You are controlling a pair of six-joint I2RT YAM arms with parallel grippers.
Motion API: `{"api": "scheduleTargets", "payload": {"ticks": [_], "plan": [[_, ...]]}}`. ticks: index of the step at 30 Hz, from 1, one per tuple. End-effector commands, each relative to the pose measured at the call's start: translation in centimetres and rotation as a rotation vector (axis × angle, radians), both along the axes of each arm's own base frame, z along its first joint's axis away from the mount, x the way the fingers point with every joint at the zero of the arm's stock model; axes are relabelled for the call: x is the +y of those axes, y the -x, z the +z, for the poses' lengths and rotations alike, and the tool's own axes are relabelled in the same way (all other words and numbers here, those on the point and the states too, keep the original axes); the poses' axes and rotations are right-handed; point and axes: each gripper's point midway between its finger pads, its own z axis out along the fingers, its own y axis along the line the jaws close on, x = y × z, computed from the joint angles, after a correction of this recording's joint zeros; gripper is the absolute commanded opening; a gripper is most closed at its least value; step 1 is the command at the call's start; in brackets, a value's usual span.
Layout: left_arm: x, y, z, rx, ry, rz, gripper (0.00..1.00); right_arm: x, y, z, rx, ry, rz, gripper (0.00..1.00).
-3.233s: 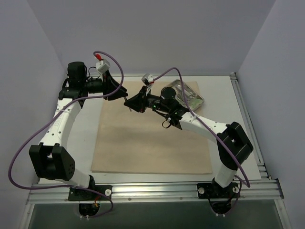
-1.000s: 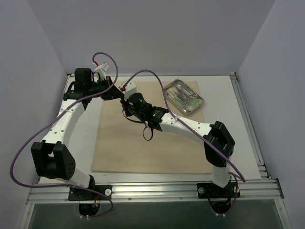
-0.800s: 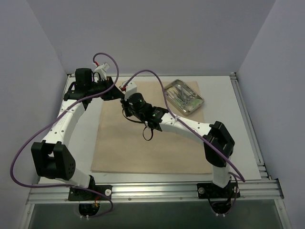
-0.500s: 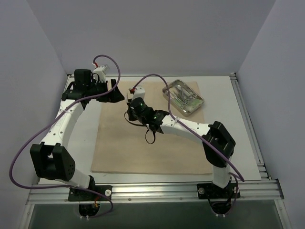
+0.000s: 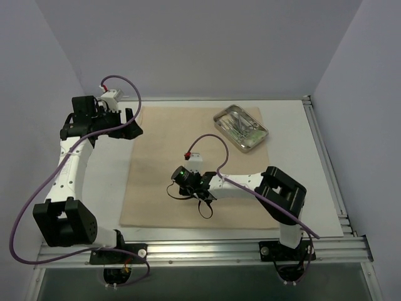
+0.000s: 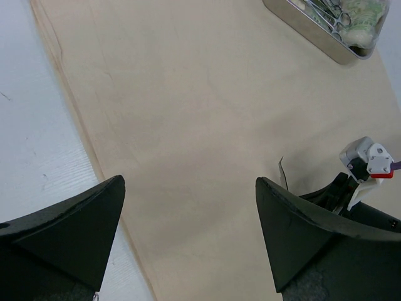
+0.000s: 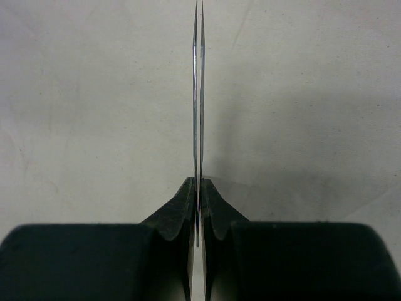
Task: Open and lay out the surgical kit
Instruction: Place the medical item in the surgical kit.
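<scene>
The beige cloth wrap (image 5: pixel 200 157) lies spread flat on the table. The steel tray (image 5: pixel 241 127) stands at the cloth's far right corner with instruments and packets inside, and it also shows in the left wrist view (image 6: pixel 326 34). My right gripper (image 7: pixel 198 183) is shut on thin metal tweezers (image 7: pixel 198 94), seen edge-on and pointing out over the cloth (image 7: pixel 94 113). In the top view the right gripper (image 5: pixel 175 188) sits low over the cloth's near middle. My left gripper (image 5: pixel 133 123) hangs open and empty over the cloth's far left edge, its black fingers (image 6: pixel 69 232) wide apart above the cloth (image 6: pixel 188 94).
White tabletop (image 5: pixel 106 182) borders the cloth on the left, and a metal rail (image 5: pixel 319 144) runs along the right side. Purple cables loop from both wrists. The right arm's wrist connector (image 6: pixel 368 157) shows at the lower right of the left wrist view.
The left gripper opened and swung left, away from the cloth's far corner. The right arm drew back from the far left of the cloth to its near middle, still shut on the tweezers.
</scene>
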Motion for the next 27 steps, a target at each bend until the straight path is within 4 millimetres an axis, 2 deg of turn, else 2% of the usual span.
{"api": "scheduleTargets", "payload": {"ticks": [1, 8, 11, 15, 18, 24, 26, 27], "plan": [[-0.8, 0.6, 0.9, -0.036, 0.013, -0.058, 0.94, 0.3, -1.1, 1.5, -0.023, -0.050, -0.085, 0.00], [-0.8, 0.6, 1.0, -0.035, 0.016, -0.060, 0.94, 0.1, -1.1, 1.0, -0.027, -0.009, -0.082, 0.04], [-0.8, 0.6, 0.8, -0.032, 0.018, -0.062, 0.94, -0.7, -0.6, 0.1, -0.009, 0.040, -0.072, 0.05], [-0.8, 0.6, 0.7, -0.031, 0.018, -0.062, 0.94, -0.6, -0.1, -1.1, 0.017, 0.078, -0.037, 0.11], [-0.8, 0.5, 0.7, -0.030, 0.019, -0.059, 0.94, -0.8, 0.2, -1.8, 0.033, 0.101, -0.028, 0.11], [-0.9, 0.5, 0.6, -0.027, 0.027, -0.061, 0.94, -0.8, -0.1, -1.4, 0.015, 0.090, -0.029, 0.12], [-0.9, 0.5, 0.7, -0.030, 0.028, -0.064, 0.94, -0.8, -0.1, -1.4, 0.014, 0.094, -0.027, 0.14], [-1.0, 0.5, 0.8, -0.029, 0.031, -0.066, 0.94, -0.8, -0.1, -1.5, 0.015, 0.098, -0.028, 0.19]]}}
